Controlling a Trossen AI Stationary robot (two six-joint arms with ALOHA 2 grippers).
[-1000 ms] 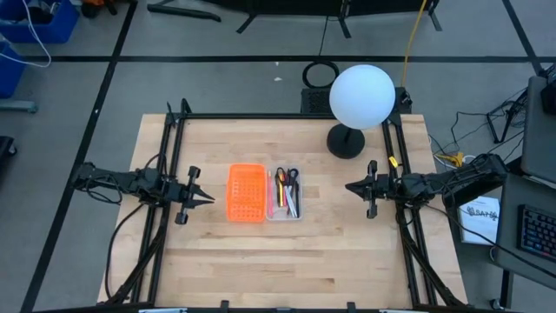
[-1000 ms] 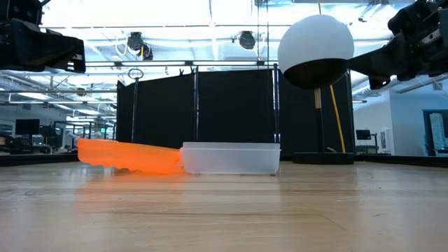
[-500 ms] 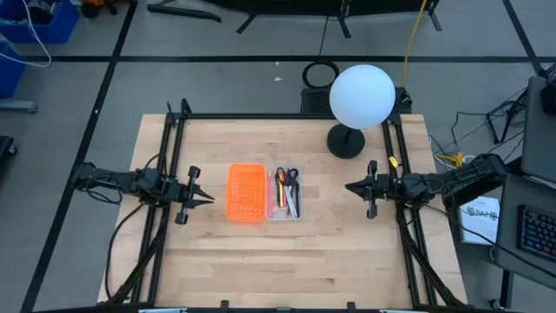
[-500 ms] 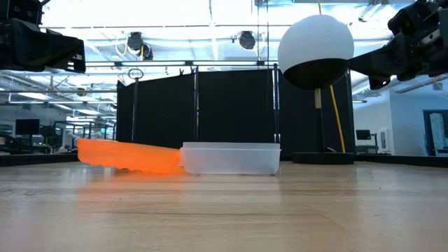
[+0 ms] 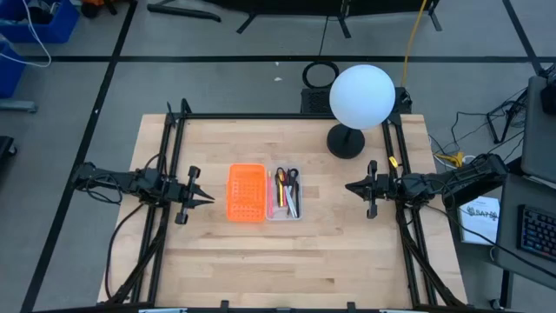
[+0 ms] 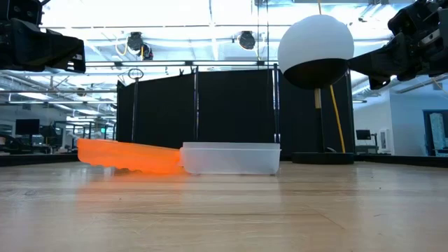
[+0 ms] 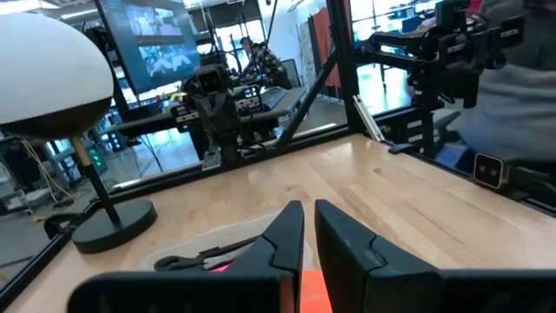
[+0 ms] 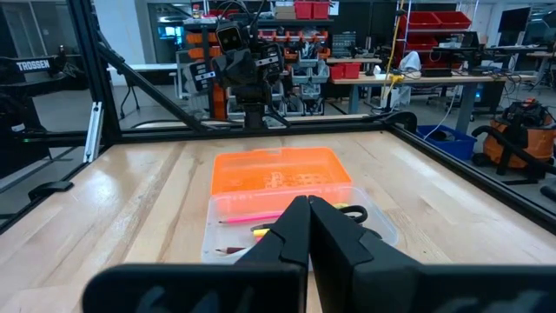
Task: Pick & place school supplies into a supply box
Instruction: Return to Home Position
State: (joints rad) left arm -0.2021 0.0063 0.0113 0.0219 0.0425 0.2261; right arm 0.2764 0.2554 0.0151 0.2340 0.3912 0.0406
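- School supplies (image 5: pixel 287 191) inside supply box (image 5: pixel 284 217), mid-worktop (image 5: pixel 287 261), just right of orange tray (image 5: pixel 246 193).
- Left claw (image 5: pixel 208 198) slightly open, empty, left of tray; right claw (image 5: pixel 348 187) clenched, empty, right of box.
- Homing advice: retract both arms outward, high, clear of box.

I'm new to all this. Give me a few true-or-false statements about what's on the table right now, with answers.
1. The scissors lie inside the supply box. True.
2. The orange perforated piece lies inside the box. False: it lies beside it, on the left gripper's side.
3. The right gripper holds a pen. False: it is shut on nothing, apart from the box.
4. A white globe lamp stands on the table. True.
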